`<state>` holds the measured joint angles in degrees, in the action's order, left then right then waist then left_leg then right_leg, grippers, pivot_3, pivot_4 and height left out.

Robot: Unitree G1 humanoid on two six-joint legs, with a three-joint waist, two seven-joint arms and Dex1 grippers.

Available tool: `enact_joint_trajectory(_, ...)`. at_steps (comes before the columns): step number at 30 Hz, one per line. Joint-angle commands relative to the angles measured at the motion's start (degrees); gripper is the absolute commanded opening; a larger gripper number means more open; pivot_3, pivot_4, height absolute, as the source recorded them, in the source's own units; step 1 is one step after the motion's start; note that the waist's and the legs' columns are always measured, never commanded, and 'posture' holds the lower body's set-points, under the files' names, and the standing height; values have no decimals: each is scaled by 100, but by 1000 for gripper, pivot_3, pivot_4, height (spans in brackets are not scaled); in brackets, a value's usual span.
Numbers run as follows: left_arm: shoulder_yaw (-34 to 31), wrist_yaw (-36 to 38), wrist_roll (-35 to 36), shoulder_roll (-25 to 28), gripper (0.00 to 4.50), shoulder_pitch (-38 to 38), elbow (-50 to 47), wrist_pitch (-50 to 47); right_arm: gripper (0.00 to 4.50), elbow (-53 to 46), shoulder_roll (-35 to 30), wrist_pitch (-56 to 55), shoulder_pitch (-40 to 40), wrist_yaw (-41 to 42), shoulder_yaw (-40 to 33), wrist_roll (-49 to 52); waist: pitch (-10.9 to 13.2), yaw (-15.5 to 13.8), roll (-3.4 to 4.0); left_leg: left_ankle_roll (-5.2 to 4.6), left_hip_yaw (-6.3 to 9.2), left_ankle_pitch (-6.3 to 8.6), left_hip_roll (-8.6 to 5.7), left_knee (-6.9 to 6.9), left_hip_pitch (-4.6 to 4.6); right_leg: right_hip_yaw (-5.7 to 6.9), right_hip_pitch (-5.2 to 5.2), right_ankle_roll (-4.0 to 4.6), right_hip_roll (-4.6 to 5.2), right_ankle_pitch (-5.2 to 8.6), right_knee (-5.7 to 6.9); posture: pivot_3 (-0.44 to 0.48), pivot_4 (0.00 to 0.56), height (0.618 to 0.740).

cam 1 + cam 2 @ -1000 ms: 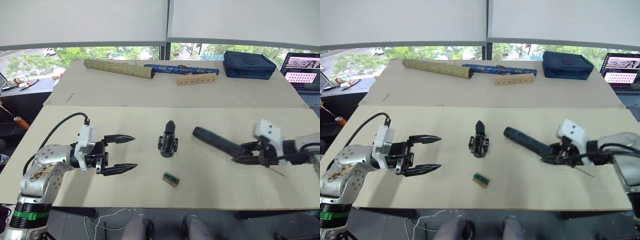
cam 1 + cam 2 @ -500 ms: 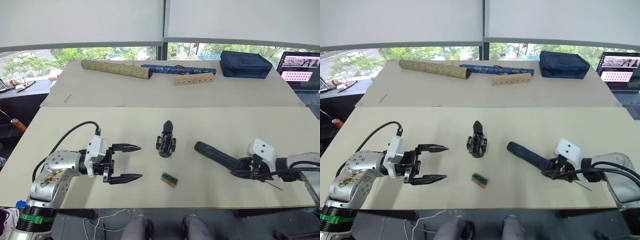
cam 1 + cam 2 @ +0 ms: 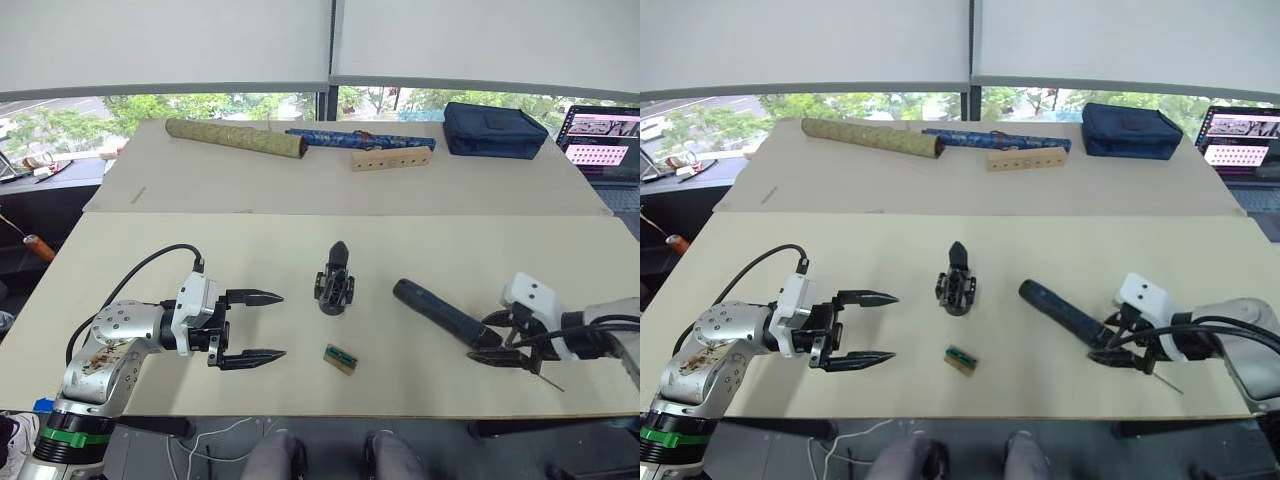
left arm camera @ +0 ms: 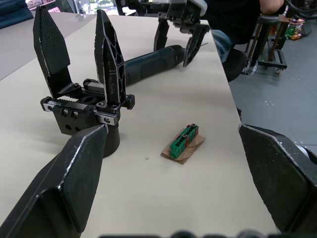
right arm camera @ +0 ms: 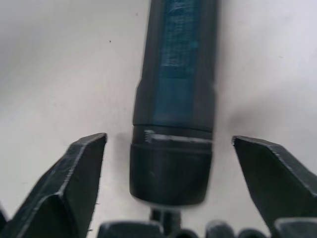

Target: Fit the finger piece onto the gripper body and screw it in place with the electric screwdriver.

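The gripper body [image 3: 335,283] stands at the table's middle; in the left wrist view two pointed black pieces rise upright from the gripper body [image 4: 84,119], and I cannot tell which is the finger piece. The electric screwdriver [image 3: 440,313] lies flat on the table to its right, with its thin bit toward the right arm. My right gripper [image 3: 480,340] is open, its fingers either side of the screwdriver's [image 5: 173,114] bit end with gaps on both sides. My left gripper [image 3: 283,325] hangs open left of the body, holding nothing.
A small green connector on a brown scrap [image 3: 341,358] lies in front of the body. On the far table are a green roll [image 3: 237,137], a blue patterned roll [image 3: 360,138], a wooden block with holes [image 3: 392,158], a dark blue pouch [image 3: 497,129] and a laptop [image 3: 600,140].
My right gripper, shut on the screwdriver a second ago, has lowered it to the table and opened. The left gripper moved toward the middle, then stayed still.
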<state>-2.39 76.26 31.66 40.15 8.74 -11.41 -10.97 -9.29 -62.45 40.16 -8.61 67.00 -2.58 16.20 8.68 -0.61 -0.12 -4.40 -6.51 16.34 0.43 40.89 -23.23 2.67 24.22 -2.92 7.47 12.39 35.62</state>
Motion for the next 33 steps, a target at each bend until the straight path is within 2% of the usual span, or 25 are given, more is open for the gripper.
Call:
enact_joint_trajectory(1, -28, -15, 18, -32, 4500, 49, 22, 103, 4426, -436, -570, 630, -303, 76, 158, -38, 0, 5, 1, 0, -1, 0, 0, -1, 0, -2, 2, 0, 1, 0, 1, 0, 150, 734)
enact_joint_trajectory(4, 1, 14, 8, -30, 4500, 40, 41, 118, 4426, -680, -938, 1247, -831, 307, 509, 107, 0, 11, 1, 0, 0, 0, 3, -2, -1, 1, 5, 2, 2, 1, 0, 0, 150, 734)
enact_joint_trajectory(9, 43, 23, 13, -22, 4500, 55, 59, 126, 4426, -1189, -1548, 1952, -1925, 714, 1749, -339, 0, 25, 1, 2, 2, 2, 9, -4, -8, 4, 15, 8, 7, 1, -6, 0, 150, 734)
enact_joint_trajectory(13, 109, -1, 7, -56, 4500, 87, 65, 139, 4426, -1286, -1401, 2947, -2995, 907, 2984, -651, 0, 44, 1, 6, 6, 6, 13, -4, -18, 12, 19, 16, 10, -4, -23, 0, 150, 734)
enact_joint_trajectory(18, 170, 11, -33, -51, 4500, 107, 50, 155, 4426, -653, -840, 2991, -3962, 834, 4215, -1354, 0, 98, 1, 7, 5, 7, 16, -4, -28, 19, 21, 23, 9, -12, -38, 0, 150, 734)
enact_joint_trajectory(24, 149, -38, -45, -11, 4500, 151, 29, 80, 4426, -85, -465, 3068, -4260, 939, 4729, -1501, 0, 99, 1, 7, 5, 6, 14, -1, -44, 35, 27, 22, 6, -12, -41, 0, 150, 734)
enact_joint_trajectory(33, 140, -93, 67, 51, 4500, -4, -222, -66, 4426, 177, -186, 2998, -4099, 813, 5013, -1641, -2, 129, -1, 9, 5, 5, 15, 1, -43, 41, 25, 21, 2, -13, -36, 0, 150, 734)
